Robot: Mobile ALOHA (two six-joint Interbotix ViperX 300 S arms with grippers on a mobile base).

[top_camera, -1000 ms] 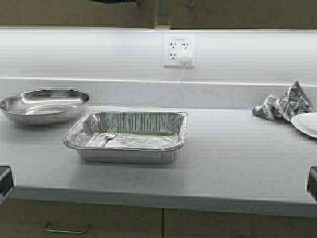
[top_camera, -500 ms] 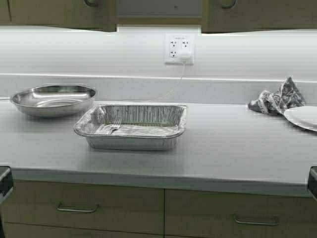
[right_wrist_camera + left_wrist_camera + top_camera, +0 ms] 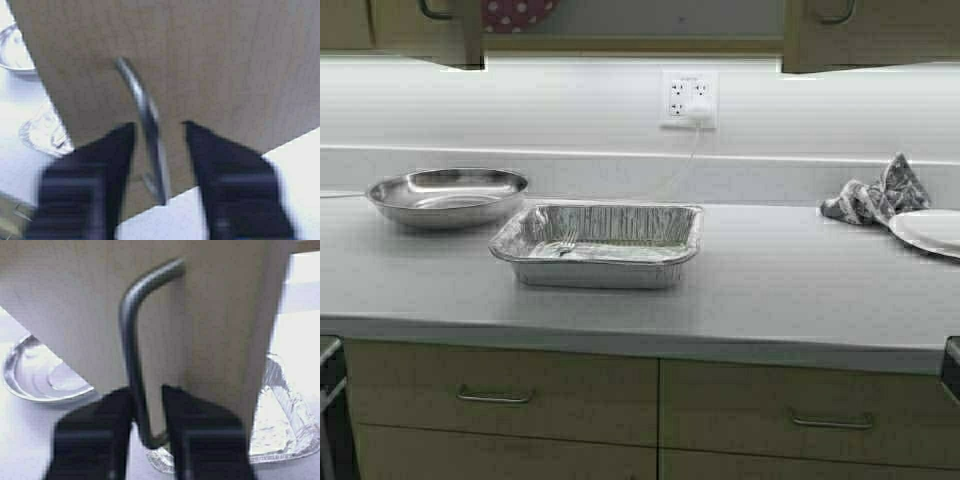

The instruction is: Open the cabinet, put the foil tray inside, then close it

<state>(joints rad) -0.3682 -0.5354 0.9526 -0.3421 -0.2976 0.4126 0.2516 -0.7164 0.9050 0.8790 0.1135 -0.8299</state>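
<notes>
Both olive-tan wood-look cabinet doors [image 3: 420, 30] stand swung apart at the top of the high view, with the dim interior and something red with white dots showing between them. The left gripper [image 3: 147, 405] sits open around the slim silver handle of the left door [image 3: 131, 340], its two black fingers [image 3: 107, 430] loosely on either side of the bar. The right gripper [image 3: 157, 145] straddles the silver handle of the right door [image 3: 142, 115], but a gap shows on both sides of the bar, so it looks released rather than clenched.

To finish this step well, each door probably needs to swing wide enough to clear the tray's path, following the hinge arc rather than pulling straight out.

The shiny rectangular aluminium foil tray [image 3: 600, 243] rests on the pale grey countertop [image 3: 770, 290] below the cabinet, just beside a round steel bowl [image 3: 448, 195]. Its ribbed sides slant outward under a rolled rim, and it looks thin and easily dented.
</notes>
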